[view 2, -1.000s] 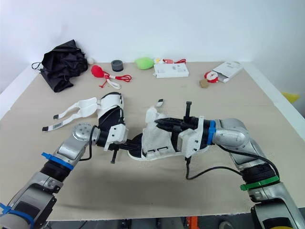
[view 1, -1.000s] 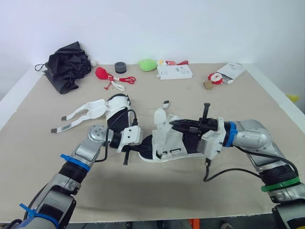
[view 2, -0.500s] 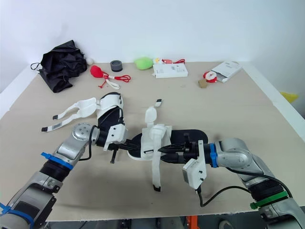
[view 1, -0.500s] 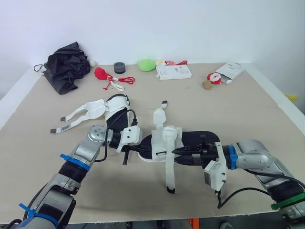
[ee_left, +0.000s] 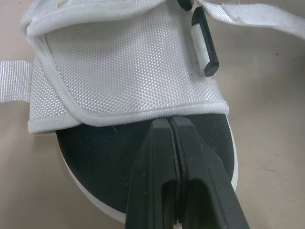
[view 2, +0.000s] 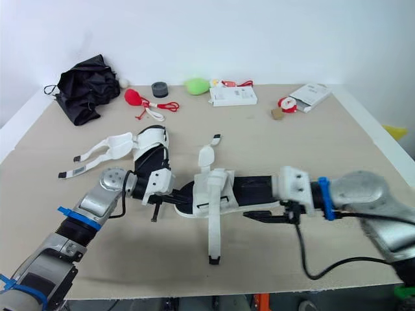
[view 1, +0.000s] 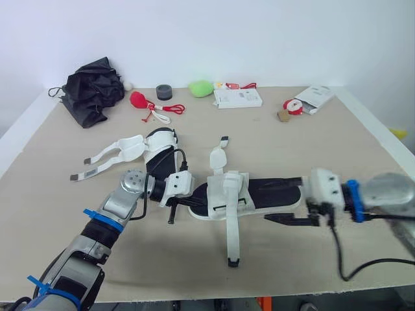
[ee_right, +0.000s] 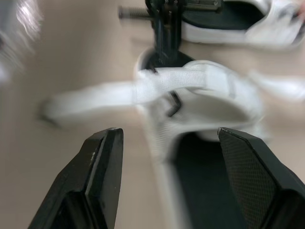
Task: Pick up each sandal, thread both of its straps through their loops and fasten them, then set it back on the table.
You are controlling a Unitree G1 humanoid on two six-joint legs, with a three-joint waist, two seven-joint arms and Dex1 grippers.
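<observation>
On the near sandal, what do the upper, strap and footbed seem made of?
Upper: white woven mesh, matte; a fine dotted weave shows. Strap: white ribbed webbing, probably nylon. Footbed: black, matte, lightly speckled; likely foam or rubber, can't tell which.

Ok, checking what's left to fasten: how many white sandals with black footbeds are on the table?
2. One white sandal lies centrally, a strap trailing forward; the other sandal sits farther back on the left, straps unfastened.

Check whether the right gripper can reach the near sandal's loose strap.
Probably yes. The right gripper is open by the heel of the sandal; the loose strap lies on the table beside it, nothing between. The left gripper sits shut at the toe, off that path.
</observation>
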